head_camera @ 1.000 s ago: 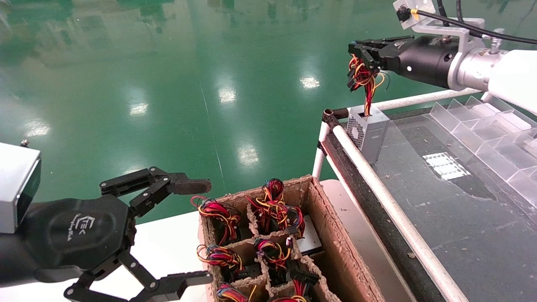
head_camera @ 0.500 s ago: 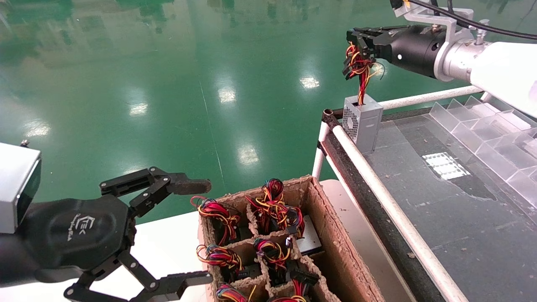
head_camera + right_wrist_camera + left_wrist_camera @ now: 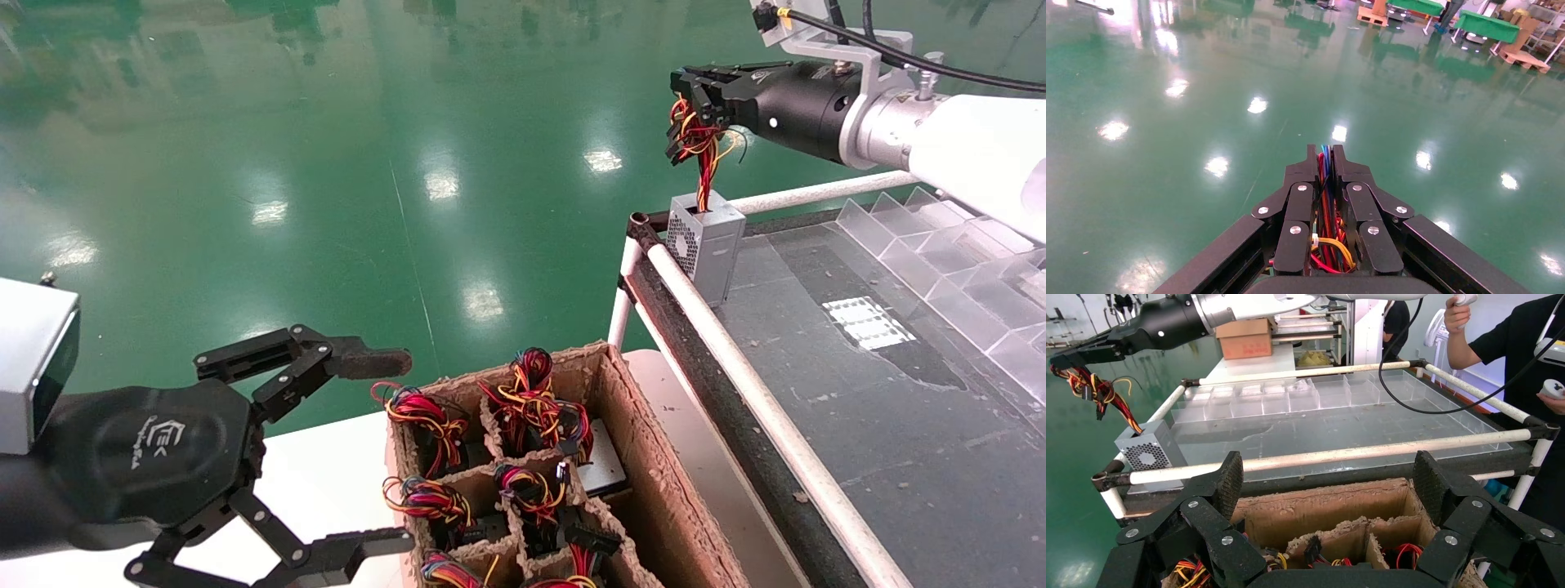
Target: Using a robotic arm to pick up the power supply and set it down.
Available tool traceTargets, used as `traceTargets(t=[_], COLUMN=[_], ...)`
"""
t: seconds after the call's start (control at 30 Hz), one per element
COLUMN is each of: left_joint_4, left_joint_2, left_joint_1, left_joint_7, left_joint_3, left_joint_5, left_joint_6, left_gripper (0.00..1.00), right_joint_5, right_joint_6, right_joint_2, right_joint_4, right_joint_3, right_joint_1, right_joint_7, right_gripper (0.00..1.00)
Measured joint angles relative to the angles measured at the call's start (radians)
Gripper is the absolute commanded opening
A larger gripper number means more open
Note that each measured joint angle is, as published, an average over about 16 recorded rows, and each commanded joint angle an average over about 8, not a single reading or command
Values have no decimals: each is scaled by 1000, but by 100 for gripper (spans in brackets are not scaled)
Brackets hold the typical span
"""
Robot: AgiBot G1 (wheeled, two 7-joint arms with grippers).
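My right gripper (image 3: pixel 685 98) is pinched tight on the wire bundle (image 3: pixel 695 143) of the power supply (image 3: pixel 706 245), its fingers (image 3: pixel 1302 208) closed with only the red, blue and yellow strands showing between them in the right wrist view. I have hold of the wires alone, not the metal case. The power supply sits below the gripper at the far-left corner of the rack (image 3: pixel 735 359), upright or close to it, its perforated vent face turned toward the white rail; I cannot tell whether its base rests fully on the dark rack surface or is just clear of it. It stands just beside the rail, right at the corner, with open green floor (image 3: pixel 327 163) beyond that edge and bare rack surface to its right. Clear plastic dividers (image 3: pixel 940 269) line the far right side, well apart from the box. My left gripper (image 3: pixel 343 457) hangs spread wide and empty above the white table (image 3: pixel 327 490), just beside the cardboard crate (image 3: pixel 654 490) whose cells hold more wire-bundled units (image 3: pixel 531 408). The crate's lower cells are cut off, and a person (image 3: pixel 1529 361) stands behind the rack holding controllers.
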Motion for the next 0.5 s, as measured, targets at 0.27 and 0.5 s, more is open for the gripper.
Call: traceTargets(t=[0.27,0.5], left_joint_4=[0,0], left_joint_2=[0,0], left_joint_1=[0,0], left_joint_7=[0,0], left_joint_3=[0,1], left_joint_5=[0,0], left_joint_6=[0,0], left_gripper=[100,100], right_joint_5=[0,7], right_joint_6=[-10,-25], right_joint_2=[6,17], right_joint_4=[1,2], right_joint_3=[0,5], right_joint_1=[-1,4], right_joint_7=[5,13], right_gripper=[100,100])
